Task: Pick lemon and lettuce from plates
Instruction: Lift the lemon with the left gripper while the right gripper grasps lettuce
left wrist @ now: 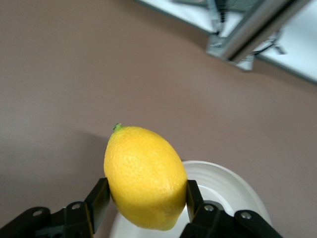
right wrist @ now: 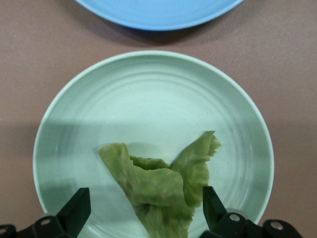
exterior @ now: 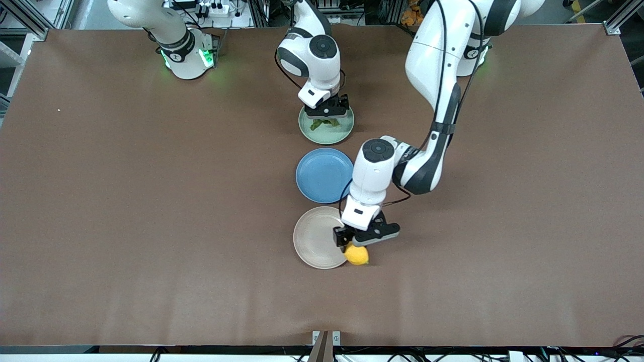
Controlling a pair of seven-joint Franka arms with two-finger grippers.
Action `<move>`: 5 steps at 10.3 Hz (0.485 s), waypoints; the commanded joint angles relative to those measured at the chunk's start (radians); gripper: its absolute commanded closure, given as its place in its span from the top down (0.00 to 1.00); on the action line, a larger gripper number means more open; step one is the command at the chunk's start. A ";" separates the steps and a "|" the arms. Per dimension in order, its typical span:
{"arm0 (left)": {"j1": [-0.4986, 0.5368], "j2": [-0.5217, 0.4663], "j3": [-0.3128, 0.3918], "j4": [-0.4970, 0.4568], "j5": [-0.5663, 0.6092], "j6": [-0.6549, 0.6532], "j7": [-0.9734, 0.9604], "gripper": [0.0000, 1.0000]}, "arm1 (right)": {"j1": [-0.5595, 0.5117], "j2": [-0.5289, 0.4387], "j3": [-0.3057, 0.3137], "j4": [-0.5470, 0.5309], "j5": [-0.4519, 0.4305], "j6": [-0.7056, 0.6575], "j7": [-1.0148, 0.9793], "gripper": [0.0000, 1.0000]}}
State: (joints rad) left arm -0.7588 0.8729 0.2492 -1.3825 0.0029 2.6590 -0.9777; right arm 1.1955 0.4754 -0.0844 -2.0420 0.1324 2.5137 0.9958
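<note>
**Lemon gripped, lettuce waiting**

Left gripper (exterior: 358, 247) is pinching the lemon (exterior: 356, 255) low-centre in the front view, over the beige plate (exterior: 314, 237) edge. Right gripper (exterior: 328, 111) is hovering spread around the lettuce (right wrist: 163, 186) lying on the mint plate (right wrist: 148, 104).

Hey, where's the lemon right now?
The lemon is clamped in the left claw, just off the edge of the beige plate, the plate nearest the front camera.
</note>
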 commanded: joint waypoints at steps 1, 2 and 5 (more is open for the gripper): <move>0.057 -0.037 -0.002 -0.023 0.025 -0.104 0.092 0.00 | 0.021 0.015 -0.011 0.000 -0.022 0.011 0.037 1.00; 0.088 -0.054 -0.005 -0.024 0.023 -0.175 0.158 0.00 | 0.022 0.022 -0.011 0.000 -0.022 0.011 0.037 1.00; 0.189 -0.080 -0.014 -0.032 0.011 -0.330 0.359 0.00 | 0.041 0.052 -0.015 0.005 -0.025 0.030 0.061 1.00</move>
State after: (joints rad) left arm -0.6085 0.8341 0.2499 -1.3858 0.0034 2.3802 -0.6920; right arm 1.2095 0.5093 -0.0845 -2.0420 0.1317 2.5226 1.0090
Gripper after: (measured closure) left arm 0.322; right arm 0.000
